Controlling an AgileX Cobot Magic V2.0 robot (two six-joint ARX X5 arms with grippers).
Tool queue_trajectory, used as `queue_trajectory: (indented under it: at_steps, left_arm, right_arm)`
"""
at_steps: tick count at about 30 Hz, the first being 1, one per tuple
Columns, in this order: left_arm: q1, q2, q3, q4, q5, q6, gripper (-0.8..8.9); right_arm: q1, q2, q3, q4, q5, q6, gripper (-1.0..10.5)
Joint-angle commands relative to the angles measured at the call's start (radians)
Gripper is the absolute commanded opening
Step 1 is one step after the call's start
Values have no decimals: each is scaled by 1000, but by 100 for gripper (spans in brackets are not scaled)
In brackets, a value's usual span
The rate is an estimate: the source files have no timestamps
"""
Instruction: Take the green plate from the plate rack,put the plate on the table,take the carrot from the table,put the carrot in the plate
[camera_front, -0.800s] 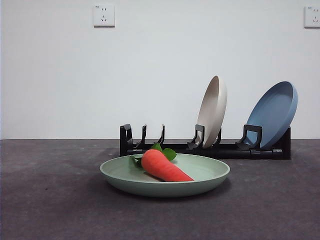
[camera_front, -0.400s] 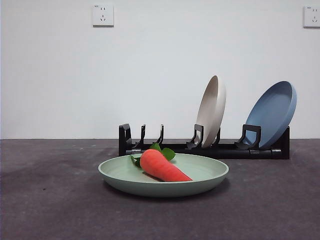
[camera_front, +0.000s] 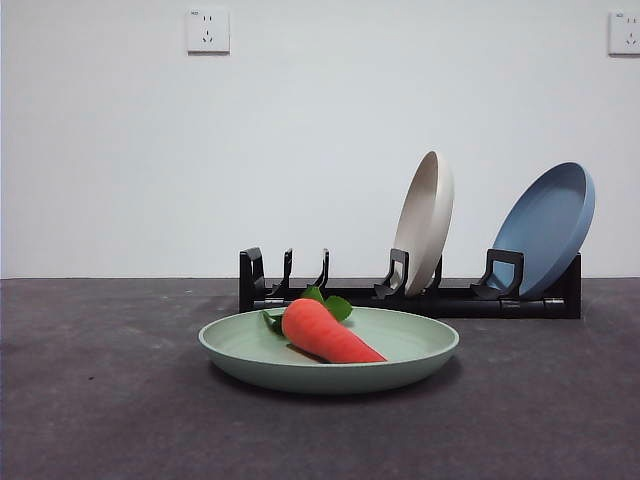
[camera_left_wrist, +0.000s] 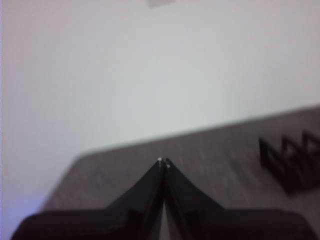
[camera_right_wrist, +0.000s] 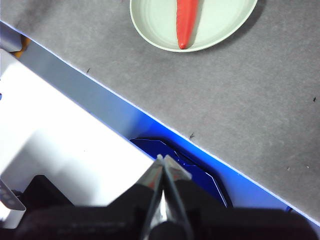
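Carrot's in the plate, job looks done

Front: nothing's budged over the last sec. Carrot (camera_front: 328, 333) lies in green plate (camera_front: 330, 350) on the worktop (camera_front: 100, 400), just in front of plate rack (camera_front: 410, 295). Left wrist: left tool (camera_left_wrist: 163, 162) closed, empty, w/ rack beside. Right wrist: right tool (camera_right_wrist: 164, 167) closed, empty, well back past the worktop edge.

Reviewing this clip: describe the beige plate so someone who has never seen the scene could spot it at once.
Look for the long black plate rack on the table by the white wall. Two plates stand on edge in it; the beige plate is nearer the rack's middle. It is cream and stands steeper than the blue plate at the rack's end, while the green plate lies flat in front.
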Motion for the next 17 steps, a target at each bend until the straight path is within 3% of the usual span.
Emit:
queue_trajectory:
  at_steps: [1, 8, 17]
  left_arm:
    - [14, -74, -118, 12, 8, -53, -3]
    - [21, -157, -281, 12, 10, -134, -3]
    - [21, -201, -352, -63, 36, -183, -3]
  right_arm:
    - [2, -2, -6, 5, 2, -8, 1]
    - [2, -2, -6, 5, 2, -8, 1]
    - [2, -2, -6, 5, 2, -8, 1]
